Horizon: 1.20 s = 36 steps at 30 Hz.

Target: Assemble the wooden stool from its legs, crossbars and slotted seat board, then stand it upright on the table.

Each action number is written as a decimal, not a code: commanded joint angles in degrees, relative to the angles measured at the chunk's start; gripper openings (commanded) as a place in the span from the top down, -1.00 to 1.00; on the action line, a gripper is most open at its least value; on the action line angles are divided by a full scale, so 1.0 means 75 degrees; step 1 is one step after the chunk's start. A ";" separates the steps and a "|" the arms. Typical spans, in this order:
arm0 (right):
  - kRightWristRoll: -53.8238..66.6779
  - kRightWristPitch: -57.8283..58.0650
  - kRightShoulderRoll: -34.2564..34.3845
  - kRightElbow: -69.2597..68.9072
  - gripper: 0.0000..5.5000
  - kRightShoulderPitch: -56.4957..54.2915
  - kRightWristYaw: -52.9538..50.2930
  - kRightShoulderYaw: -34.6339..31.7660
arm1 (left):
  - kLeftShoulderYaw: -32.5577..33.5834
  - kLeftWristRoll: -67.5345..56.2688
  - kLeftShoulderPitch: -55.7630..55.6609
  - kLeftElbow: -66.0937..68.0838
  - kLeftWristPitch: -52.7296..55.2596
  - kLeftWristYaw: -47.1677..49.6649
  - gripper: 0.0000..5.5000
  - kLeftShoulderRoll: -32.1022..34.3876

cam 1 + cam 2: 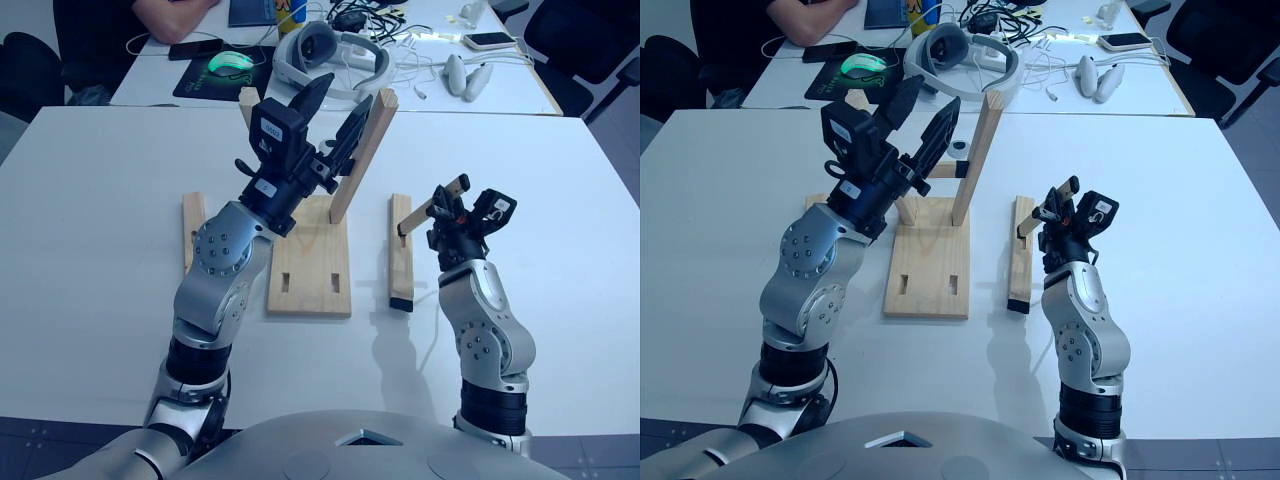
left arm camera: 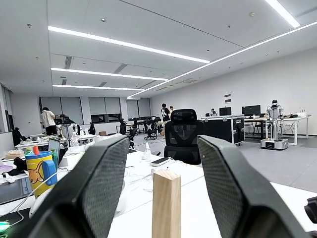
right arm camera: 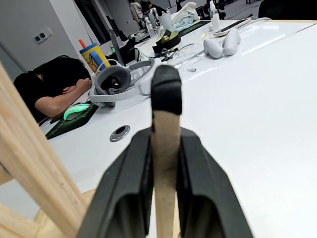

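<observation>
The slotted seat board (image 1: 310,268) lies flat mid-table. A leg (image 1: 360,150) stands tilted on its far end, joined by a crossbar (image 1: 940,170) to a second leg (image 1: 247,100) partly hidden behind my left arm. My left gripper (image 1: 345,95) is open, raised beside the standing leg; the leg's top (image 2: 166,203) shows between the fingers, farther off. Loose legs lie flat to the board's right (image 1: 401,255) and left (image 1: 192,225). My right gripper (image 1: 455,205) is shut on a short crossbar (image 3: 166,148) with a dark tip, held above the right loose leg.
Beyond the table's far edge, a second table carries a white headset (image 1: 330,55), a green-lit mouse (image 1: 230,62), a phone (image 1: 490,40), controllers (image 1: 465,75) and cables. A person leans on it at the back left. Bare tabletop lies to the far left and right.
</observation>
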 commanded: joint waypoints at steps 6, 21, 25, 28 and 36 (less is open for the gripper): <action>-0.0147 0.0049 0.0351 0.0337 0.85 0.0218 0.0160 -0.0095 | 0.0049 0.0030 -0.0058 0.0013 0.0061 -0.0153 0.08 0.0019; -0.0702 0.0098 0.0395 0.0075 0.85 0.0161 0.0210 -0.0094 | 0.0123 0.0059 -0.0201 0.0071 0.0132 -0.0219 0.08 -0.0070; -0.0745 0.0190 0.0471 0.0162 0.85 0.0324 0.0239 -0.0045 | 0.0122 0.0074 -0.0158 0.0031 0.0159 -0.0260 0.08 -0.0035; -0.0777 0.0208 0.0538 0.0124 0.85 0.0343 0.0220 -0.0055 | 0.0133 0.0062 -0.0163 0.0042 0.0180 -0.0278 0.08 -0.0026; -0.1174 -0.0056 0.0553 0.0633 0.85 -0.0006 0.0397 0.0080 | 0.0083 0.0053 -0.0169 -0.0001 0.0257 -0.0295 0.08 -0.0065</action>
